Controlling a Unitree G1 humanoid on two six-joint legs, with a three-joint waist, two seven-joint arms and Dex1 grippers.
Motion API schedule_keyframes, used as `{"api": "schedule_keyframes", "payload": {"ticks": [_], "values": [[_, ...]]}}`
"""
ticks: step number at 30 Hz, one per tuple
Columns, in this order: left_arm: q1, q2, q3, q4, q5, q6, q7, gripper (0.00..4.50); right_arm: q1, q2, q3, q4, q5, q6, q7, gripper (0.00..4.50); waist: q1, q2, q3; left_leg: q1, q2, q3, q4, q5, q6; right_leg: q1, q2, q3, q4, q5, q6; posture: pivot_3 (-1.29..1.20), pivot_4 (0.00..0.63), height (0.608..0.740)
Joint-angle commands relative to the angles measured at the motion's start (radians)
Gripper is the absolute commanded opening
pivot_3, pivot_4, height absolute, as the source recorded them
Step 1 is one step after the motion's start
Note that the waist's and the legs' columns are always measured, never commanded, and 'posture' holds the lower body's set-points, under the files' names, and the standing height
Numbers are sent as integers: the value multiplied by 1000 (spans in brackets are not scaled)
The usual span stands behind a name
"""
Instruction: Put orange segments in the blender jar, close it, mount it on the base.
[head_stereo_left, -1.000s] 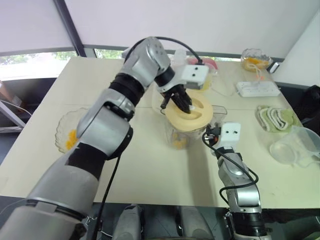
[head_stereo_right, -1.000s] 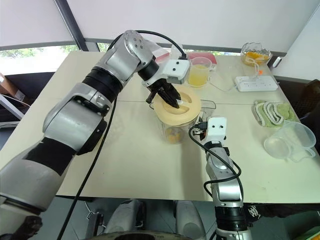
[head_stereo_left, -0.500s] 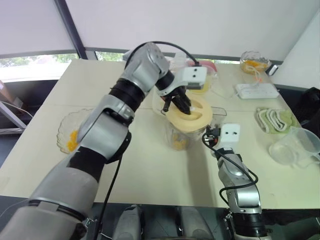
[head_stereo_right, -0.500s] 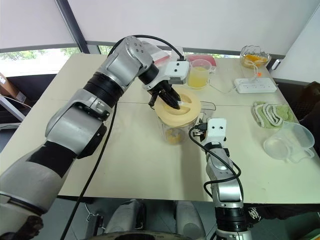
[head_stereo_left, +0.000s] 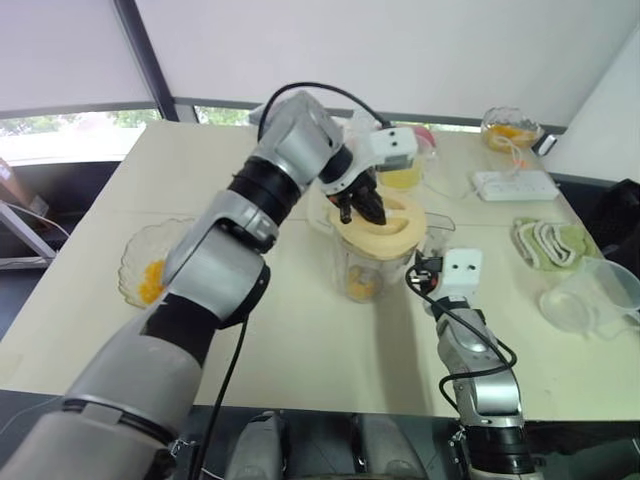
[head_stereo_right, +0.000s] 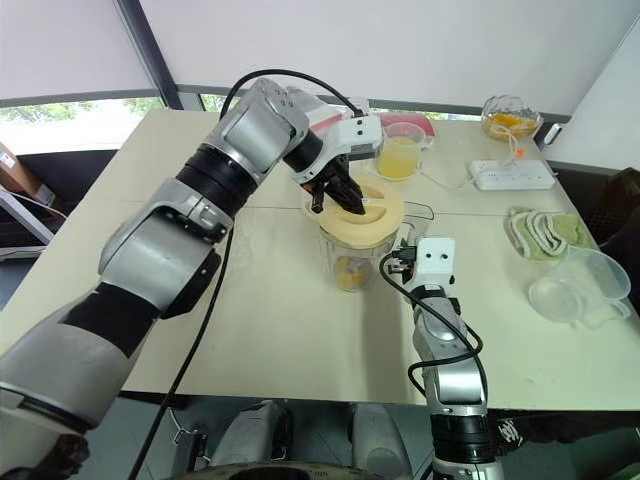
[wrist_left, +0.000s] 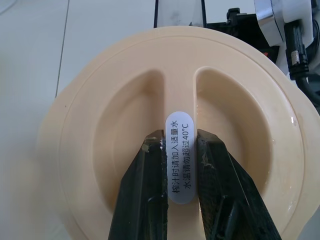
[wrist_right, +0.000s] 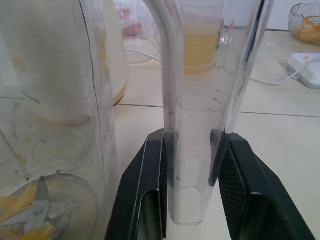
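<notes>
Left gripper barely shifted, still pinching ridge of the lid.

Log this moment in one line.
phase: lid on blender jar | left gripper: shut on lid | right gripper: shut on jar handle | orange segments: inside

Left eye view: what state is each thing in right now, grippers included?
blender jar: upright on the table, not mounted, orange segments at the bottom.
lid: on the jar's mouth; locked or not, cannot tell.
left gripper: shut on the lid's ridge.
right gripper: shut on the jar's handle.
glass bowl: holds a few orange pieces.
measuring cup: partly full of yellow juice.
</notes>
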Motion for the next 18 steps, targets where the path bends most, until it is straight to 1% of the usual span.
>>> {"api": "schedule_keyframes", "payload": {"ticks": [1,10,18], "values": [[46,13,-32,48,59,102,117,232,15,-7,9,-14,-24,-8,3,832,0,0,0,0,0,0,0,0,0,0,0,0,0,0,0,0,150,740],[51,22,-40,-41,45,269,114,232,2,-16,12,1,-25,-14,12,832,-3,0,0,-1,0,0,-2,0,0,-1,0,0,-1,0,0,0,150,740],[106,59,-45,-137,36,187,106,232,1,-20,12,3,-26,-14,19,832,-4,0,0,-1,1,0,-3,-1,1,-2,0,0,-1,0,1,0,150,740]]}}
